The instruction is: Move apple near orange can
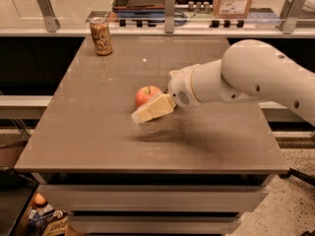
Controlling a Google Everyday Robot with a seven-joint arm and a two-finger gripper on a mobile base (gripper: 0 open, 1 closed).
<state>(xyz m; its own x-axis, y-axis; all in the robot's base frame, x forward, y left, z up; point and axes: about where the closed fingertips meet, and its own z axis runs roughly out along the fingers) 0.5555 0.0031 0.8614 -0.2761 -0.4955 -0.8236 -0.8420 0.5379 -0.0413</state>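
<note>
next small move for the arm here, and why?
Probably settle the end effector around the apple before carrying anything: it sits at the apple's near side on the table, and it has no hold yet. The orange can stands upright at the far-left corner, well apart, so the carry goes that way next.
</note>
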